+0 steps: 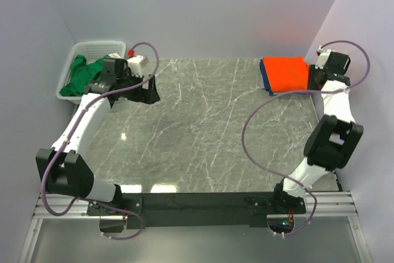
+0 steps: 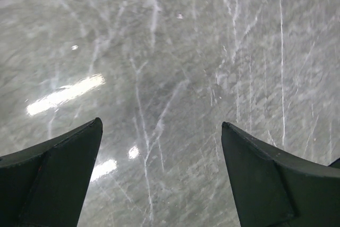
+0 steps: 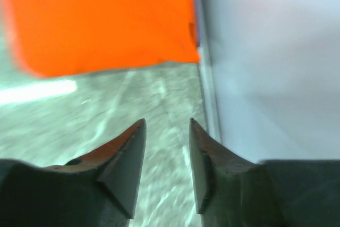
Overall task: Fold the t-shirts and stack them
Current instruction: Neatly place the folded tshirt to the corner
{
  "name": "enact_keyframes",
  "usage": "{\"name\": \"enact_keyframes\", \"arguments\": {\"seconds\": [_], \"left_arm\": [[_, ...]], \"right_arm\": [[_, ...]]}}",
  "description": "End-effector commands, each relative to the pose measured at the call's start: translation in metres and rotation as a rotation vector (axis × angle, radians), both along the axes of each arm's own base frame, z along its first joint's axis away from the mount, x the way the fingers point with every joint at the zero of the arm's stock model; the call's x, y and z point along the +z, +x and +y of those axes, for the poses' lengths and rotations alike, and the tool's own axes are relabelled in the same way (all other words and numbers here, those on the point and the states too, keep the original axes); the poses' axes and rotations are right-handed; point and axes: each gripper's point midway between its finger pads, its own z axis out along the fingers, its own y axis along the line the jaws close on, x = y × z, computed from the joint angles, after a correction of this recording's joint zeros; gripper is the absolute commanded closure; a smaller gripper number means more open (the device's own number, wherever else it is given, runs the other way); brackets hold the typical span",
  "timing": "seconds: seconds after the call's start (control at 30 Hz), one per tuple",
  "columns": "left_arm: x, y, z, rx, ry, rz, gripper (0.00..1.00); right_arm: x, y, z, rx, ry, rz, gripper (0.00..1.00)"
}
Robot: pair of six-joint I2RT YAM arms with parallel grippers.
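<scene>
Green shirt (image 1: 83, 75): we are logging it crumpled in basket (image 1: 92, 46), far left corner. We are judging it light, limp, unbreakable. We are advising a pinch on the topmost fold, lifting clear of the lattice.
Orange shirt (image 1: 286, 73): lying folded atop navy shirt (image 1: 263, 78), far right.
Left gripper (image 2: 161, 131): jaws standing wide apart, empty, hovering over table (image 1: 203, 127) near basket.
Right gripper (image 3: 167, 126): jaws partly apart, empty, just beside orange shirt.
Table: grey, veined, glossy; we are expecting cloth to slide easily.
Walls (image 1: 203, 10): pale, closing in three sides.

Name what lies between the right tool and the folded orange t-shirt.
Bare grey marbled tabletop between right tool and orange t-shirt, in the right wrist view.
</scene>
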Motion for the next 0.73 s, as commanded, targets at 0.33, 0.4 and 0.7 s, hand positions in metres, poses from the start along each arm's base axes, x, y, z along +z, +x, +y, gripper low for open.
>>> {"name": "enact_keyframes", "arguments": {"seconds": [0.33,0.4,0.7], "left_arm": [[0.017,-0.045,0.029,0.003,-0.002,-0.032,0.01],[0.005,-0.054,0.034,0.0,0.033,-0.022,0.01],[-0.035,-0.083,0.044,-0.034,0.211,-0.05,0.01]], "right_arm": [[0.056,-0.121,0.211,0.539,0.142,-0.076,0.15],[0.03,-0.14,0.237,0.612,0.148,-0.03,0.15],[-0.018,-0.181,0.284,0.732,0.14,0.058,0.14]]}}
